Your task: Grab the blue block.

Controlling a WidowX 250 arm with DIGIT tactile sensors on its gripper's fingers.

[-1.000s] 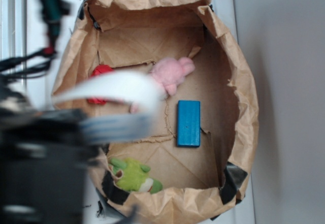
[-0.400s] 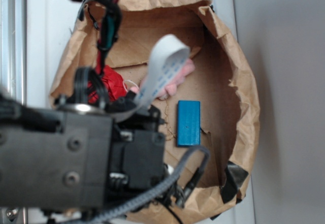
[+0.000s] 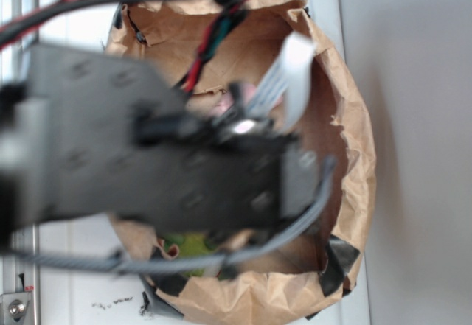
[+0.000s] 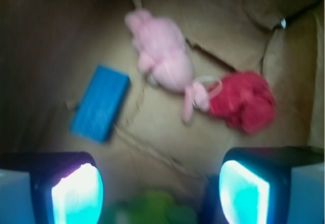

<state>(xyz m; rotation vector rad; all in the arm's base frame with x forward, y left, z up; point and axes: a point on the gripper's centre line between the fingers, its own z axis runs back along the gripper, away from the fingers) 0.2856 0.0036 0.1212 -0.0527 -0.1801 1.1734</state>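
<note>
1. Exterior: the arm (image 3: 147, 155) covers most of the bag (image 3: 354, 141); the block is hidden.
2. Wrist: the gripper (image 4: 160, 193) has its fingers (image 4: 76, 193) wide apart, holding nothing. The block (image 4: 100, 103) lies on the bag floor's left side, beside the pink toy (image 4: 165, 61).

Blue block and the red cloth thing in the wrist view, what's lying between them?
In the wrist view, the pink plush toy lies between the blue block and the red cloth item, nearly touching the red one. The exterior view hides this stretch behind the arm.
</note>
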